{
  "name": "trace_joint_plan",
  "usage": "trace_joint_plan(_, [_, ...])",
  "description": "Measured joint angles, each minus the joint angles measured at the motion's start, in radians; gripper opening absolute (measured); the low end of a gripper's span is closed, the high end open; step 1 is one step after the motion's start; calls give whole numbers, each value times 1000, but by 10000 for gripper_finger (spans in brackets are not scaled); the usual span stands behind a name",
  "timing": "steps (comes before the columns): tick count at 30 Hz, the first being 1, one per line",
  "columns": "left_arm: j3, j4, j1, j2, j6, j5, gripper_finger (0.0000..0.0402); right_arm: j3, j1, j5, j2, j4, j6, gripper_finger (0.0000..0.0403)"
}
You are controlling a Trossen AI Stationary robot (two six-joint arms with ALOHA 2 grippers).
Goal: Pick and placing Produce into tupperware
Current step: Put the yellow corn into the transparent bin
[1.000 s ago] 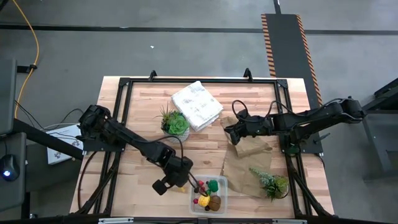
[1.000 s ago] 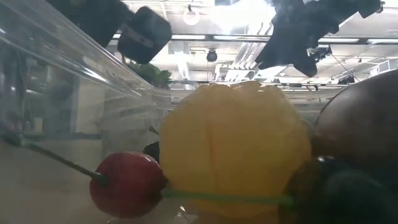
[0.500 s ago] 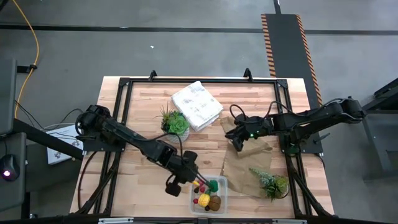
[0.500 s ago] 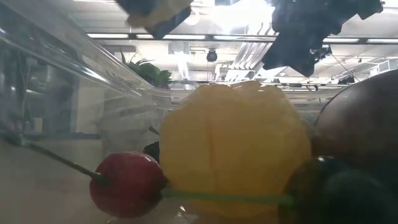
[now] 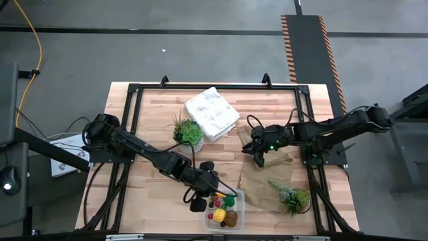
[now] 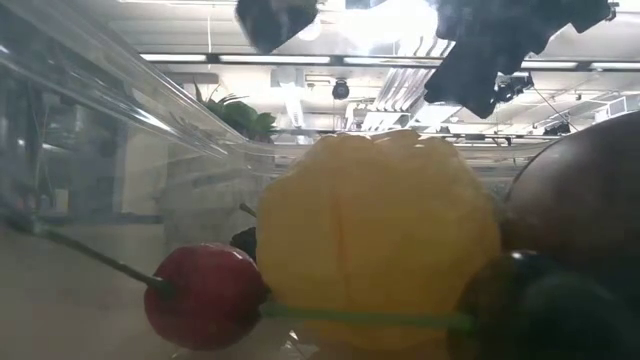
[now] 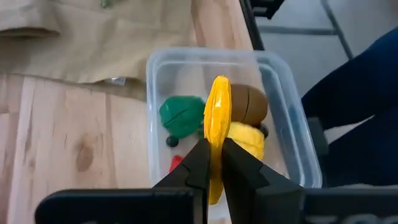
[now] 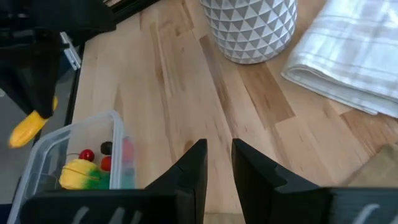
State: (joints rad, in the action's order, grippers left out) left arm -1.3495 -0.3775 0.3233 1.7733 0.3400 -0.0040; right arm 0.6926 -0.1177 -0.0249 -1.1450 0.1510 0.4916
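Observation:
The clear tupperware (image 5: 225, 209) stands near the table's front edge. In it lie a yellow lemon (image 7: 245, 138), a green piece (image 7: 180, 115), a brown kiwi-like ball (image 7: 247, 102), red berries (image 8: 87, 155) and a dark berry (image 7: 171, 142). My left gripper (image 5: 221, 191) hangs just over the box's left rim, shut on a yellow-orange stick (image 7: 217, 109). My right gripper (image 5: 258, 155) hovers over the brown paper bag's far end, its fingers (image 8: 193, 165) nearly together with nothing between them. My left gripper pinches the yellow-orange stick between its two fingers (image 7: 200, 163), on the stick's flat sides at its end nearest the wrist (image 7: 214, 158). The fingers slant down from the table's left and cross the stick. The stick points away from the fingers, clear above the open tupperware.
A spiky succulent in a patterned white pot (image 5: 188, 132) and a folded white cloth (image 5: 211, 114) stand at the back. A crumpled brown paper bag (image 5: 267, 175) lies right of the tupperware, with a second succulent (image 5: 291, 196) on it.
My left gripper has risen and swung toward the table's right edge, from beside the tupperware's left side to above its rim. Its wrist has rolled, and it has kept the stick. My right gripper has rolled in place.

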Motion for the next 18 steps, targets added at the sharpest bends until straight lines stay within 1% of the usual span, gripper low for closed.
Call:
trace_joint_plan(3, [-3,86,4,30,12,0,21,0,0,11,0,-1,-3,62])
trace_joint_plan(5, [1,88,5,42,13,2,21,0,0,19,0,-1,-3,62])
trace_joint_plan(7, [-5,148,5,72,29,8,21,0,0,25,2,9,-3,62])
trace_joint_plan(9, [3,120,4,82,32,10,21,0,0,27,7,8,-3,62])
trace_joint_plan(11, [-5,187,4,115,35,11,21,1,0,29,16,20,-2,62])
trace_joint_plan(13, [2,157,4,119,35,15,21,1,0,29,22,15,-1,62])
trace_joint_plan(15, [-4,209,4,146,38,19,21,1,0,29,36,45,-2,62])
trace_joint_plan(18, [3,194,4,158,42,32,21,1,0,29,45,52,-2,62])
